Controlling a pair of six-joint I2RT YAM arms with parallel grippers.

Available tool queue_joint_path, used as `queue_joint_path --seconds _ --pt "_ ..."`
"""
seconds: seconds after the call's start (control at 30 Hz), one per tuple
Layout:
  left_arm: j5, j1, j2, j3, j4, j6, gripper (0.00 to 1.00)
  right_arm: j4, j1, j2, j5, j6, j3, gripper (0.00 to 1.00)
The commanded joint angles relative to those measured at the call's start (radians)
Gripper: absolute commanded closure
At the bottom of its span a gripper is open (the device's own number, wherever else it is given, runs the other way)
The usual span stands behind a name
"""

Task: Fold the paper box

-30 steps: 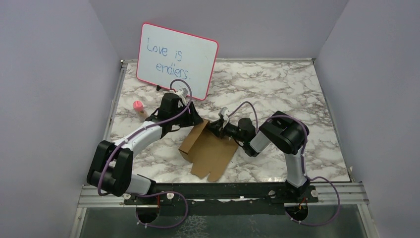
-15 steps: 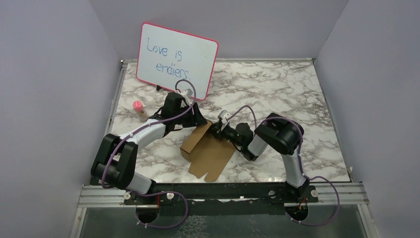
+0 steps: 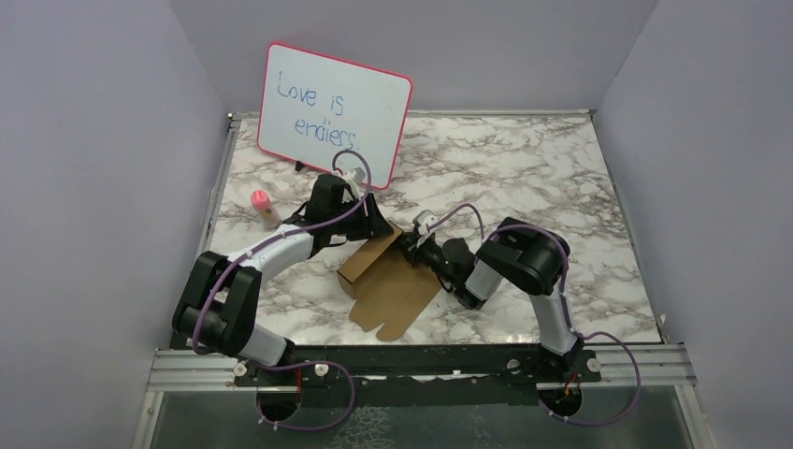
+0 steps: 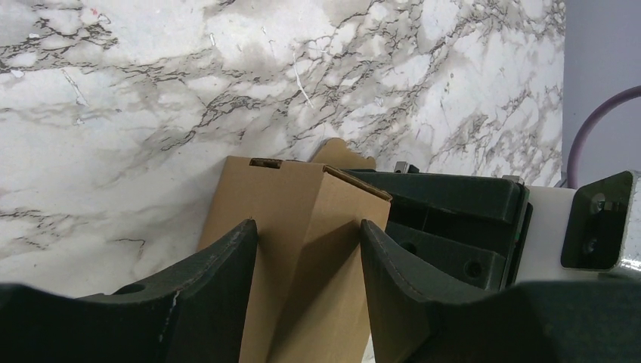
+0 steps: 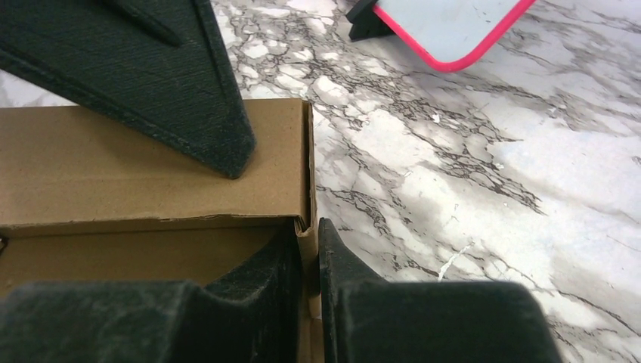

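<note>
Plain brown cardboard paper box (image 3: 388, 285) sits half-folded, mid marble table (image 3: 524, 168). Upright wall corner clamped in right gripper (image 5: 308, 227). The left gripper (image 4: 306, 227) straddles the raised fold, grip unclear. Risk: thin pinch slips, wall springs flat.

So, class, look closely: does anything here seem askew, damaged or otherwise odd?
Nothing is spilled or torn. The paper box is only half formed: one end stands up as walls, the rest lies flat, slanted to the table edges. The right tool pinches one wall's edge.
</note>
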Motion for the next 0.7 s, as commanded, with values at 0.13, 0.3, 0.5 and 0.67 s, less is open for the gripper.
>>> queue_joint_path --seconds 0.13,0.3,0.5,0.67 --pt "0.042 -0.016 0.008 -0.029 0.03 -0.04 0.47 0.034 0.007 -0.001 0.17 0.06 -0.001 0.85" --pt "0.047 -0.026 0.013 -0.024 0.035 -0.048 0.47 0.036 0.008 0.0 0.167 0.076 0.003 0.85" --pt "0.055 -0.07 0.047 -0.006 0.049 -0.058 0.48 0.03 0.01 0.001 0.071 0.084 0.02 0.84" --pt "-0.004 -0.076 0.033 0.014 0.011 -0.032 0.47 0.056 0.009 0.001 -0.001 0.072 0.011 0.79"
